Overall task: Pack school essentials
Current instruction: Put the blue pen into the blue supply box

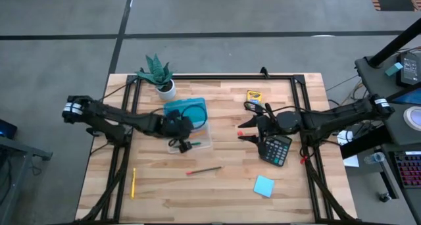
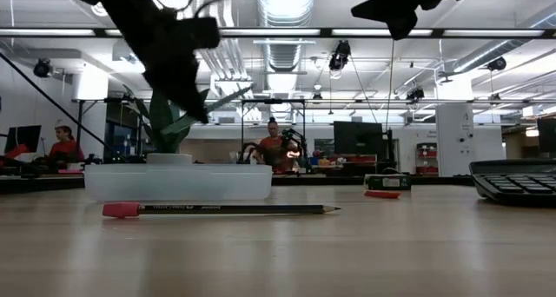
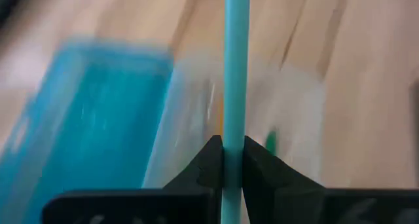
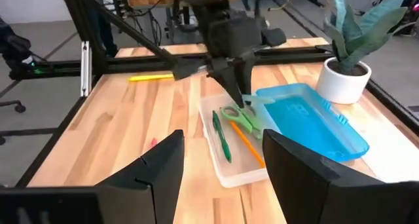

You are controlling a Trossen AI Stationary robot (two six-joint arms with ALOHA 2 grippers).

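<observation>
Over the clear case (image 4: 230, 149) near the worktop's far edge, the left gripper (image 3: 234, 160) pinches a teal pen (image 3: 234, 67) that may tip outside if released off-centre, while the right gripper (image 4: 222, 162), fingers spread, waits over bare table beside the calculator (image 1: 276, 149).

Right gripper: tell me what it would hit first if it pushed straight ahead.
Probably the clear pencil case, holding scissors and a green pen. The open right gripper points at it across bare table; depth is uncertain.
</observation>
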